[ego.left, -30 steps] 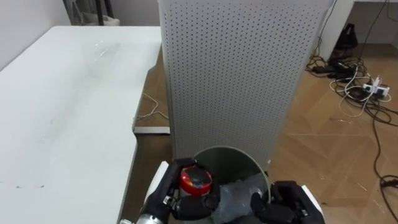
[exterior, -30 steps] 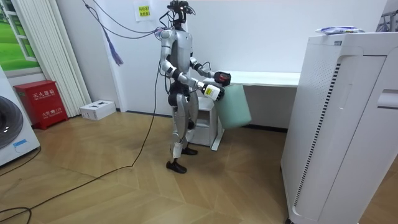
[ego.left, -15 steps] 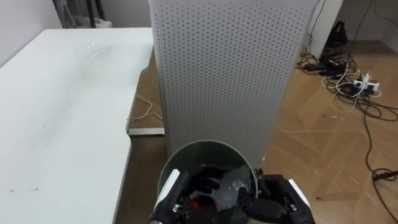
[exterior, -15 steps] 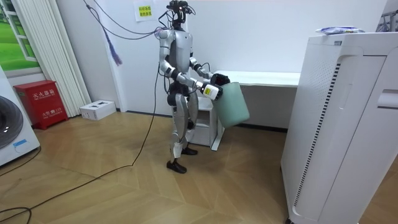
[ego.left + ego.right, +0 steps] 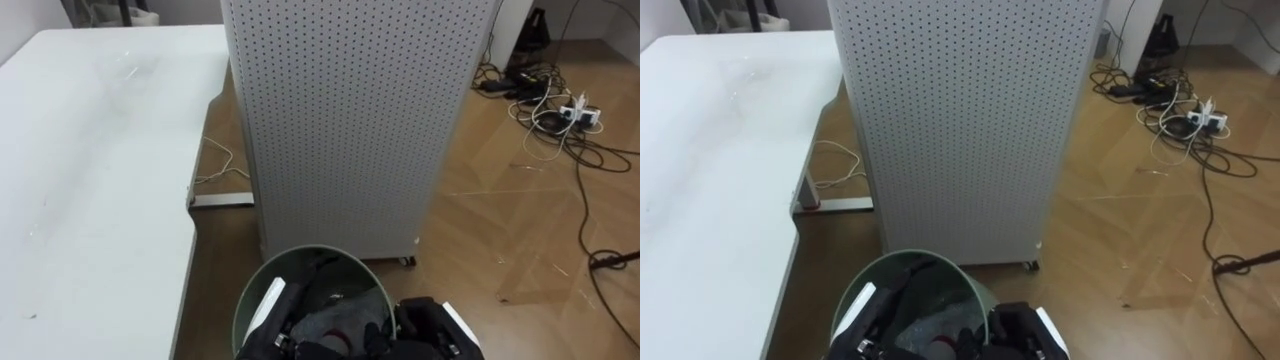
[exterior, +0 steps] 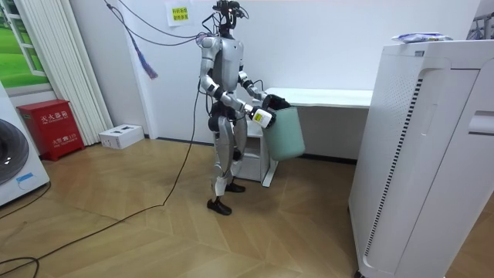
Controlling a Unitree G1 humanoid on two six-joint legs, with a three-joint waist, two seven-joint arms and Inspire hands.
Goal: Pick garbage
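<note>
Beside the white worktop (image 5: 90,170), facing a grey perforated cabinet (image 5: 350,120), I have the robot standing. It carries the green bin (image 5: 285,268) tilted and off the floor before its chest. The left hand (image 5: 300,338) reaches inside the bin and the right hand (image 5: 430,325) lies against its outer wall. The left hand is open and empty; the right hand grips the bin's rim. The red garbage (image 5: 345,337) sits low inside the bin.

- A yellow notice (image 6: 179,14) high on the wall (image 6: 332,46) carries dark print, too small to read.
- A red box (image 6: 55,128) bears white characters, not legible.
- A blue label (image 6: 23,179) on the washing machine (image 6: 9,158) cannot be read.
</note>
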